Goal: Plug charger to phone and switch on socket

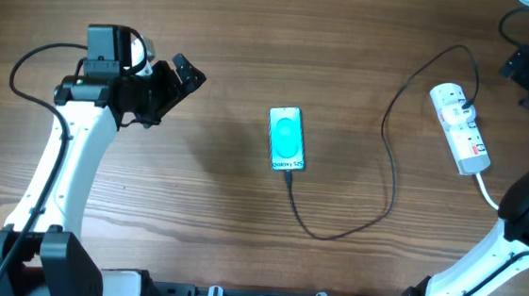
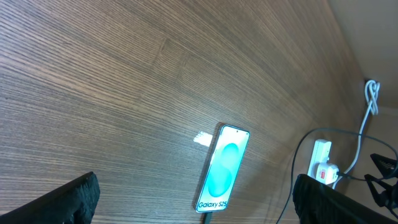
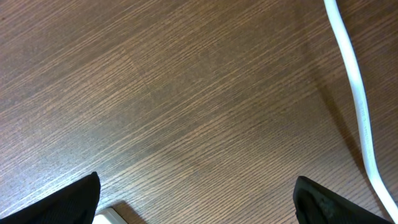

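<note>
Charger (image 1: pixel 392 167): a thin black lead, judged limp and light. Only its small stiff tip suits a pinch, taken just behind the connector. The tip lies at the lower edge of the phone (image 1: pixel 286 138), well ahead of the left claw (image 1: pixel 179 89); whether it is seated cannot be told. The phone looks slick and likely to slide on the table (image 1: pixel 226 32) if pushed. The socket (image 1: pixel 460 130) sits near the right claw (image 3: pixel 199 206). Both claws gape fully and hold nothing.
</note>
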Controlling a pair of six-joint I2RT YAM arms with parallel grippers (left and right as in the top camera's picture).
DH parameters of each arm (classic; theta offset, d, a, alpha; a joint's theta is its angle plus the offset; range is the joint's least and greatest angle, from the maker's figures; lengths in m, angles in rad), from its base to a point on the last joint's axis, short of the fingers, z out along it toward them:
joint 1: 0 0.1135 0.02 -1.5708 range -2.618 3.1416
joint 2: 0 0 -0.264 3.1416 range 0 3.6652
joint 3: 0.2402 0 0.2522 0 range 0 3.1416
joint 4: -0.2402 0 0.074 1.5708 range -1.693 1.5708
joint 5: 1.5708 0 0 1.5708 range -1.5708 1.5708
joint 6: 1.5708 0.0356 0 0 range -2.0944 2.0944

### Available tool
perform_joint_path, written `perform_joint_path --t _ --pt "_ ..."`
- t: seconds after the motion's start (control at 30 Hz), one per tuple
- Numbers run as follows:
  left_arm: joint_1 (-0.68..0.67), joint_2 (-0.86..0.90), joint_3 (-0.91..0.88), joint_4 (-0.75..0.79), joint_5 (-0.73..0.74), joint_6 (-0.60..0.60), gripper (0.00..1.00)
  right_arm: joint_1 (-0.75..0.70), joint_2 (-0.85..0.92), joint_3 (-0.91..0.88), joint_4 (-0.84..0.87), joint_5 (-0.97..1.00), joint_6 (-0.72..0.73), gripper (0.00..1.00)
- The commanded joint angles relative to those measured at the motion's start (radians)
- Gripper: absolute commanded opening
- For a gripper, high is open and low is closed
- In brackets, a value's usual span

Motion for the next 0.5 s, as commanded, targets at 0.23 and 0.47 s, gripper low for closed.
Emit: perform_joint_path --t 0.23,0.47 --pt "0.004 -0.003 0.000 0.000 -0.006 0.023 1.00 0.006 -0.008 0.012 0.002 0.016 -0.018 1.00" --pt "0.003 -0.014 0.000 0.000 -0.006 0.023 1.00 0.006 -0.008 0.012 0.002 0.016 -0.018 1.00"
